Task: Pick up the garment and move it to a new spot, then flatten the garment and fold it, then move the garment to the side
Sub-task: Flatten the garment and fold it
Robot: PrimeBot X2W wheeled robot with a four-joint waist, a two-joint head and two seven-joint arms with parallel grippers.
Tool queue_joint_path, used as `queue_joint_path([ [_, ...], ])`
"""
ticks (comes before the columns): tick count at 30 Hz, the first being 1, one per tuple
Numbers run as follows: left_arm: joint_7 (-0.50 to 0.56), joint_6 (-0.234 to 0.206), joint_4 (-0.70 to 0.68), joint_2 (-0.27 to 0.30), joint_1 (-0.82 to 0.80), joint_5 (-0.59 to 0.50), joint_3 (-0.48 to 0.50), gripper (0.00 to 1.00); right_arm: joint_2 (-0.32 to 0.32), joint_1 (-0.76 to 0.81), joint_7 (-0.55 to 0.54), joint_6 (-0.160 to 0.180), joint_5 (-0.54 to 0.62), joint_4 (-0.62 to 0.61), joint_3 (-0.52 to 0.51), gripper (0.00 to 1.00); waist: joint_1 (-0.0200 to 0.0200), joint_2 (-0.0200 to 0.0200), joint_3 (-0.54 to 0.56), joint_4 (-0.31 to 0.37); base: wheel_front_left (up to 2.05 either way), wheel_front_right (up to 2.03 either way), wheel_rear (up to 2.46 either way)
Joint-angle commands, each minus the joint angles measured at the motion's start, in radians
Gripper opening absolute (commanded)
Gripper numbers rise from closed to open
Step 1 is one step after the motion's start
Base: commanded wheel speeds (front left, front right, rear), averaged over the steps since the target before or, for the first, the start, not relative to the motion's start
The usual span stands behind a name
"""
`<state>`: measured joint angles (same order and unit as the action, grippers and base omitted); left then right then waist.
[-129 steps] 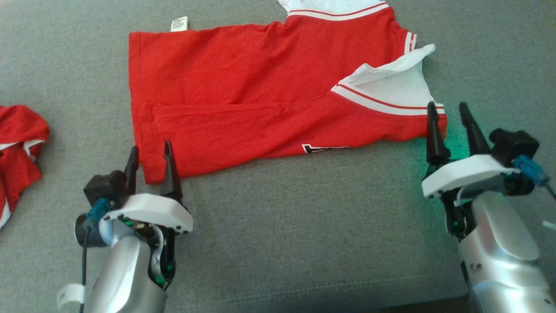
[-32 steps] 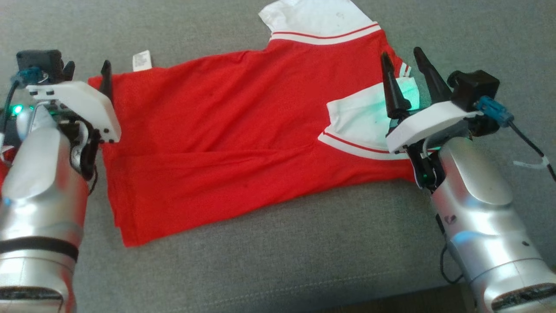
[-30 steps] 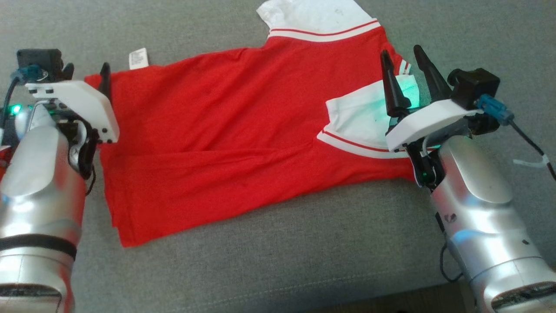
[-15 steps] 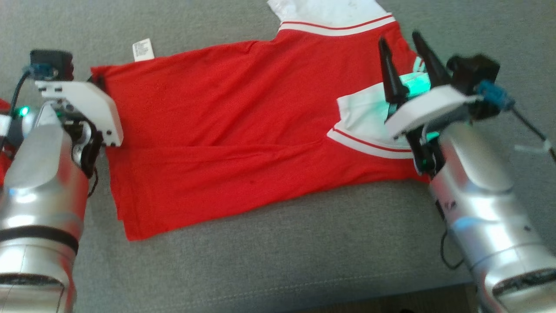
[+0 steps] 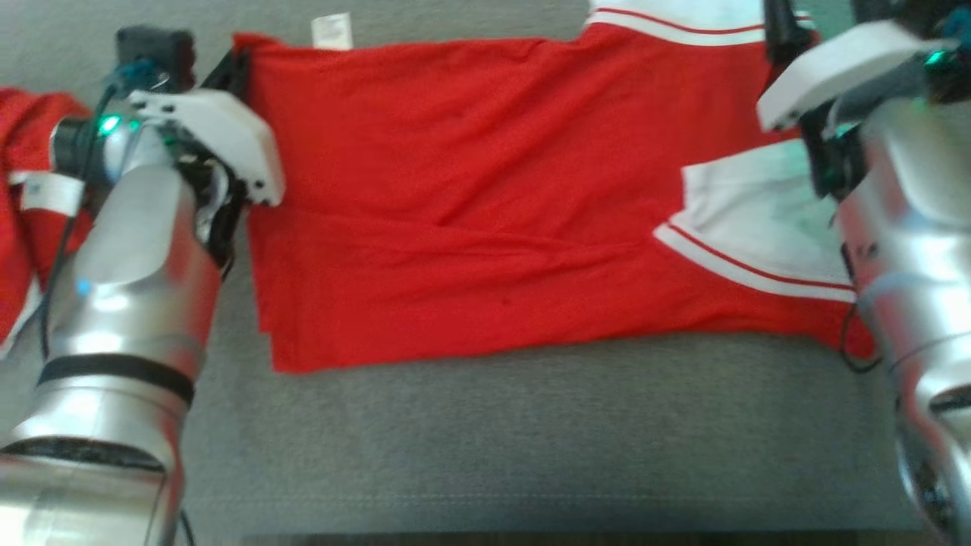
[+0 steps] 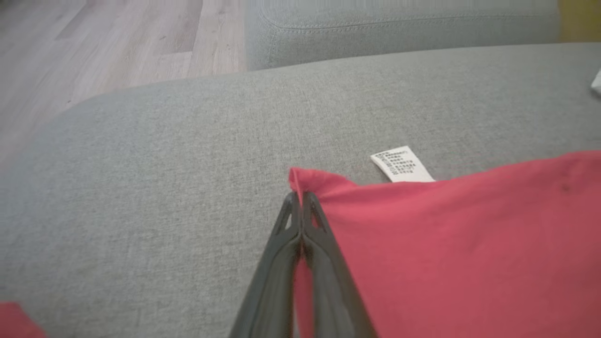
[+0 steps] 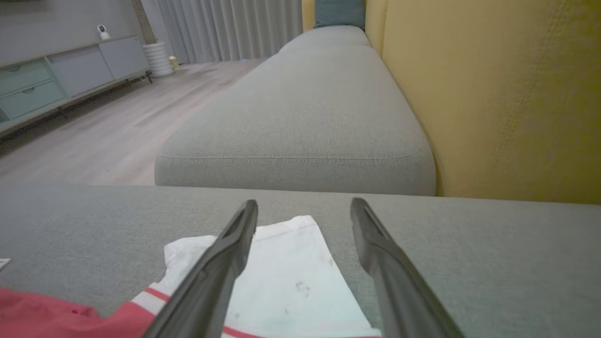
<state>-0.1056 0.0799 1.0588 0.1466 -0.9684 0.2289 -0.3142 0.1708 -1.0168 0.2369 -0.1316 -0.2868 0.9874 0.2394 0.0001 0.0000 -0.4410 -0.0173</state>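
— garment location first: where was the red short-sleeved jersey shirt with white striped sleeves?
— it lay spread across the grey fabric sofa cushion, body flat with a few long creases. one white sleeve was folded over the red cloth at the right end.
— and the left pincer?
— closed. in the left wrist view its two dark fingers were pressed together on the shirt's far left corner, with red cloth caught between them and a small peak of fabric standing just past the tips. the white printed care label lay just beside that corner, on the cushion.
— the right pincer?
— open, fingers well apart. in the right wrist view the far white sleeve showed between them; i couldn't tell whether they touched it.
— anything else around?
— a second crumpled red garment sat on the cushion at the left edge, behind the left arm. a yellow upholstered backrest rose along the sofa, and pale wooden floor showed beyond it.
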Motion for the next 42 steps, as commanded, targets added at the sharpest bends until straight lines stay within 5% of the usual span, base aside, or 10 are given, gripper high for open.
queue_joint_path([
  [1, -0.013, 0.003, -0.030, 0.034, -0.041, -0.008, 0.016, 0.00, -0.008, -0.023, -0.003, 0.001, 0.007, -0.015, 0.005, 1.00, -0.0001, 0.0000, -0.017, -0.034, 0.00, 0.00, 0.00],
  [14, -0.111, 0.012, -0.024, -0.087, -0.099, 0.013, -0.058, 0.00, 0.112, -0.267, -0.185, 0.001, 0.123, 0.227, -0.037, 1.00, -0.0001, 0.0000, -0.099, -0.196, 0.00, 0.00, 0.00],
  [26, -0.133, 0.006, -0.051, -0.096, -0.123, 0.105, -0.153, 0.00, 0.167, -0.300, -0.391, 0.001, 0.170, 0.295, -0.097, 1.00, -0.0001, 0.0000, -0.141, -0.229, 0.00, 0.00, 0.00],
  [28, -0.136, -0.003, -0.052, -0.096, -0.128, 0.118, -0.164, 0.00, 0.161, -0.299, -0.396, 0.001, 0.175, 0.297, -0.101, 0.00, -0.0001, 0.0000, -0.143, -0.226, 0.00, 0.00, 0.00],
  [33, -0.144, -0.018, -0.040, -0.096, -0.138, 0.143, -0.175, 0.00, 0.164, -0.303, -0.377, 0.001, 0.192, 0.297, -0.100, 0.00, -0.0001, 0.0000, -0.136, -0.213, 0.00, 0.00, 0.00],
  [42, -0.155, -0.061, -0.091, -0.067, -0.169, 0.143, -0.135, 0.00, 0.196, -0.345, -0.169, 0.001, 0.247, 0.259, -0.166, 0.00, -0.0001, 0.0000, -0.118, -0.180, 0.00, 0.00, 0.00],
])
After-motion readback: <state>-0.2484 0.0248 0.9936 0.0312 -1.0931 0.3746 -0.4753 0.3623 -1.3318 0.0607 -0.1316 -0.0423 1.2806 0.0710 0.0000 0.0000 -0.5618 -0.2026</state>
